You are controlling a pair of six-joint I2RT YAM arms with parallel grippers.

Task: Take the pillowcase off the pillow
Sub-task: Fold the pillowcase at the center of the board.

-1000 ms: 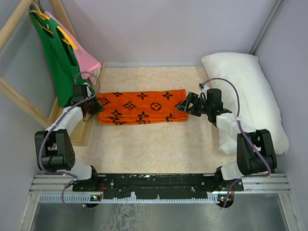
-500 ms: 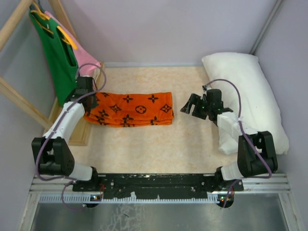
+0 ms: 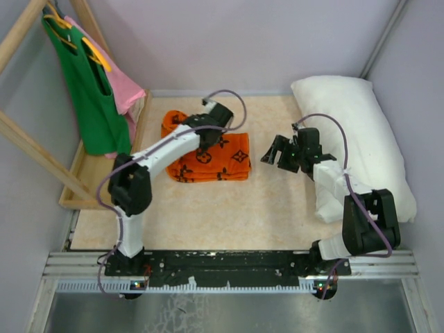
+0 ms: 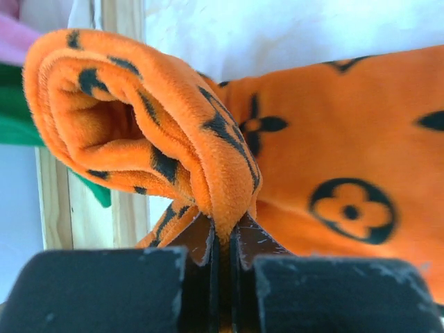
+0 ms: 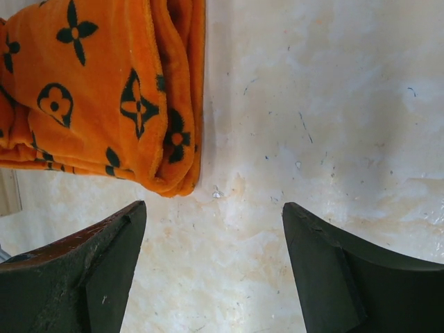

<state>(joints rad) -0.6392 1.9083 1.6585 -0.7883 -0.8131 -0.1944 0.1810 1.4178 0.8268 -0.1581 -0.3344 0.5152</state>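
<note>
The orange pillowcase (image 3: 232, 158) with black motifs lies folded on the table, its left end lifted and doubled over toward the middle. My left gripper (image 3: 206, 137) hovers above it, shut on a thick fold of the pillowcase (image 4: 333, 139); in the left wrist view the left gripper (image 4: 225, 232) pinches the fabric tight. My right gripper (image 3: 272, 152) is open, a little right of the pillowcase's right end. In the right wrist view the right gripper (image 5: 214, 208) has bare table between its fingers, with the pillowcase (image 5: 90, 104) just beyond. The bare white pillow (image 3: 361, 132) lies along the right wall.
A green tank top (image 3: 87, 90) and a pink garment (image 3: 121, 90) hang from a wooden frame (image 3: 28, 149) at the left. A shallow wooden tray (image 3: 87, 187) sits below them. My right arm rests along the pillow's near edge. Walls close in on three sides.
My left gripper swung from the far left to the middle, dragging the pillowcase's left end up and over itself. My right gripper barely moved and stayed open.
</note>
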